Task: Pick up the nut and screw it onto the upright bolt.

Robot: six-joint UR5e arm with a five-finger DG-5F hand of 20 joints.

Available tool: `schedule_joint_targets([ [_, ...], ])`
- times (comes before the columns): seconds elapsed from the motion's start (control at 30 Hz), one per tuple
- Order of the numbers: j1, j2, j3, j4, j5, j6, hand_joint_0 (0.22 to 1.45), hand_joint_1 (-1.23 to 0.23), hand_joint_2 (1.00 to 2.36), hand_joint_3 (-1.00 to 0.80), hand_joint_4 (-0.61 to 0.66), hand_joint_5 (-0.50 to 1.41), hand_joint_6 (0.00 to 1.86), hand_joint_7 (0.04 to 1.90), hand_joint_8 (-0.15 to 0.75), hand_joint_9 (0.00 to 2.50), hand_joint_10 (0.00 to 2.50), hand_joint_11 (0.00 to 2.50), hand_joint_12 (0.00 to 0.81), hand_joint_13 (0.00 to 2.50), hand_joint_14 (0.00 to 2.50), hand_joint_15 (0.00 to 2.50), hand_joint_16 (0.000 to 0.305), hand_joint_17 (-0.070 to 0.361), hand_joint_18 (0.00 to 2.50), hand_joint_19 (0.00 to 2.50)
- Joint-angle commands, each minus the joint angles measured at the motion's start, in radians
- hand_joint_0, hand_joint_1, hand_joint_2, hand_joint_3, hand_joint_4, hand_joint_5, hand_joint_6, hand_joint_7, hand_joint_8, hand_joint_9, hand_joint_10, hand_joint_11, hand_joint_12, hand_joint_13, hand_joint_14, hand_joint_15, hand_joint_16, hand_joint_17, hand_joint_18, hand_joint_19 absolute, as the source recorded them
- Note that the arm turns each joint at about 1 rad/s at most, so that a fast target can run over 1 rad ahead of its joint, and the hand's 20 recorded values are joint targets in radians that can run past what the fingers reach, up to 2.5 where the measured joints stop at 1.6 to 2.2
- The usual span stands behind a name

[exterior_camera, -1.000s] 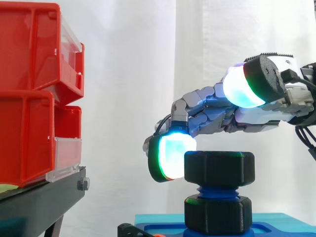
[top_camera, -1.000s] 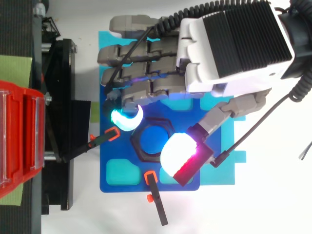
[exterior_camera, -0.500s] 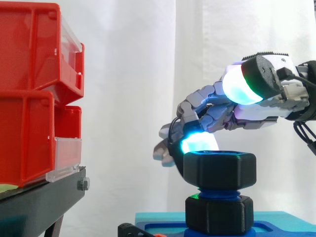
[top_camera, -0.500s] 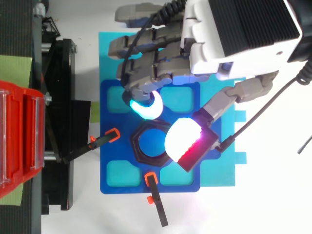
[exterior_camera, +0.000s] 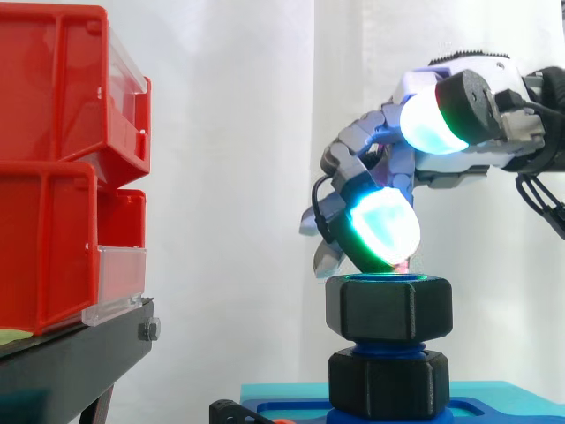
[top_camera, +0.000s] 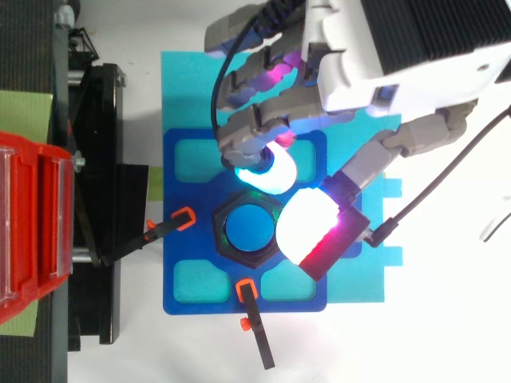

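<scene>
A black hexagonal nut (exterior_camera: 388, 307) sits threaded on the top of the upright blue bolt (exterior_camera: 388, 345), above a second black nut (exterior_camera: 388, 382) at the bolt's foot. From above, the nut's ring (top_camera: 222, 233) surrounds the blue bolt end (top_camera: 247, 231). My hand (exterior_camera: 393, 168) hovers over it with its fingers curled and nothing in them. One green-glowing fingertip (exterior_camera: 381, 230) hangs just above the nut's rim. The thumb pad (exterior_camera: 433, 124) is much higher; seen from above, that pad (top_camera: 307, 233) overlaps the nut's right edge.
The bolt stands on a dark blue fixture plate (top_camera: 192, 299) lying on a cyan sheet (top_camera: 184, 80). Two black clamps with orange tips (top_camera: 172, 226) (top_camera: 251, 319) point at the nut. Red bins (exterior_camera: 53, 177) on a black stand (exterior_camera: 71, 362) are at the left.
The hand has risen and drawn back towards the arm. Its glowing fingertip left the nut's left side and now hangs above the rim. The nut sits slightly lower on the bolt.
</scene>
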Motion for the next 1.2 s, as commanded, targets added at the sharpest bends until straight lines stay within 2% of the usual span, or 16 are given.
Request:
schedule_joint_targets([
  [0.0,-0.005,0.001,0.016,-0.014,-0.004,-0.013,0.52,-0.23,1.0,-0.5,0.12,0.04,0.5,1.36,0.273,1.32,0.0,0.04,0.238,0.78,0.0,0.0,0.029,0.064,0.45,0.0],
  [0.1,-0.006,-0.001,0.021,-0.014,-0.013,-0.013,0.51,-0.22,1.0,-0.5,0.2,0.0,0.5,1.19,0.287,1.27,0.0,0.05,0.255,0.73,0.0,0.0,0.031,0.069,0.42,0.0],
  [0.2,-0.006,0.001,0.021,-0.011,-0.008,-0.01,0.51,-0.22,1.0,-0.5,0.21,-0.04,0.5,1.04,0.263,1.17,0.0,0.03,0.281,0.61,0.0,0.0,0.035,0.078,0.31,0.0],
  [0.27,-0.006,-0.001,0.017,-0.011,-0.004,-0.004,0.51,-0.23,1.0,-0.5,0.2,-0.11,0.5,0.89,0.256,0.92,0.0,0.0,0.308,0.41,0.0,0.0,0.038,0.085,0.05,0.0],
  [0.3,-0.006,-0.001,0.013,-0.011,-0.002,-0.001,0.51,-0.23,1.0,-0.5,0.2,-0.11,0.5,0.86,0.251,0.89,0.0,0.0,0.315,0.38,0.0,0.0,0.038,0.085,0.04,0.0],
  [0.33,0.0,-0.001,-0.001,-0.005,0.007,0.01,0.5,-0.23,1.0,-0.5,0.17,-0.14,0.5,0.79,0.246,0.77,0.0,0.0,0.316,0.3,0.0,0.0,0.04,0.09,0.0,0.0],
  [0.43,0.007,-0.001,-0.007,0.003,0.033,0.013,0.49,-0.22,1.0,-0.5,0.16,-0.17,0.5,0.7,0.232,0.64,0.0,0.0,0.325,0.23,0.0,0.0,0.042,0.095,0.0,0.0],
  [0.57,0.017,-0.001,-0.016,0.012,0.051,0.013,0.48,-0.22,1.0,-0.5,0.13,-0.16,0.5,0.7,0.233,0.62,0.0,0.0,0.336,0.19,0.0,0.0,0.046,0.103,0.0,0.0],
  [0.6,0.037,-0.001,-0.061,0.038,0.076,0.014,0.48,-0.22,1.0,-0.5,0.13,-0.16,0.5,0.7,0.235,0.62,0.0,0.0,0.336,0.19,0.0,0.0,0.046,0.104,0.0,0.0],
  [0.77,0.05,-0.001,-0.079,0.121,0.088,0.031,0.48,-0.22,1.0,-0.5,0.13,-0.15,0.5,0.69,0.237,0.62,0.0,0.0,0.338,0.18,0.0,0.0,0.047,0.106,0.0,0.0],
  [1.17,0.061,-0.001,-0.079,0.103,0.088,0.033,0.49,-0.18,1.0,-0.5,0.18,-0.15,0.5,0.76,0.246,0.63,0.0,0.0,0.338,0.19,0.0,0.0,0.047,0.105,0.0,0.0],
])
